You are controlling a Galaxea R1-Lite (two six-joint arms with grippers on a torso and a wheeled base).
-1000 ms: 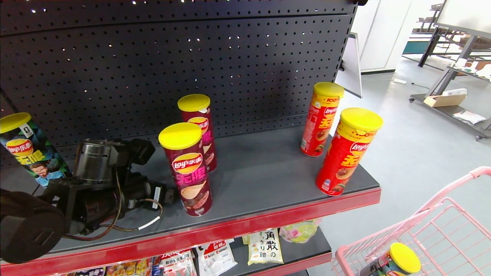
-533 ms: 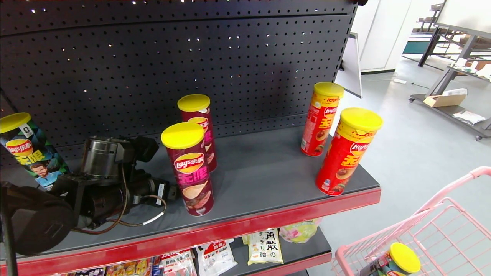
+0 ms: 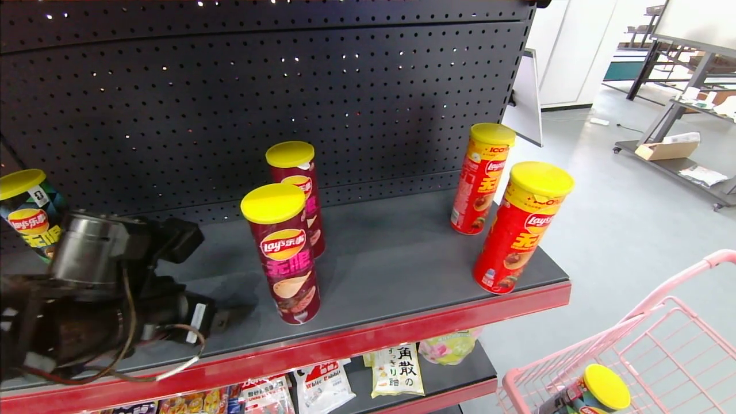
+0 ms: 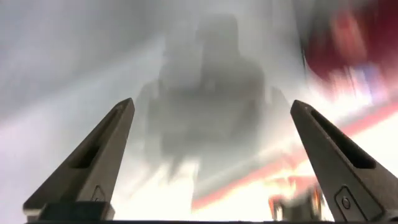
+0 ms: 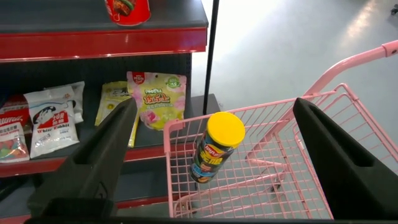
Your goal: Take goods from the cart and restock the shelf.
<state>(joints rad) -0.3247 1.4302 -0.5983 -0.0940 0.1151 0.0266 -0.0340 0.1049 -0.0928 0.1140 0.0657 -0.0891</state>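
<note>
The shelf carries its cans upright, sorted by colour. Two maroon cans stand one behind the other near the middle, and two red cans stand the same way at the right end. The labels face out, as a shopper would want them. The left arm lies low over the shelf's left part, just beside the front maroon can but apart from it. Its left gripper is spread wide with nothing between the fingers. Over at the cart, the right gripper hangs spread wide and empty too. The dark can with the yellow lid stands in the cart's corner and sits framed between the fingers, which looks like a line-up for the next pick. That one can is what is left to restock, as far as can be seen. Much of the cart runs off the head view, so other goods could be out of sight. A dark-patterned can at the shelf's far left is half covered by the arm. The left wrist view is smeared, with a grey shape and a red streak that cannot be told apart with any certainty. Snack packets lie on the lower shelf.
</note>
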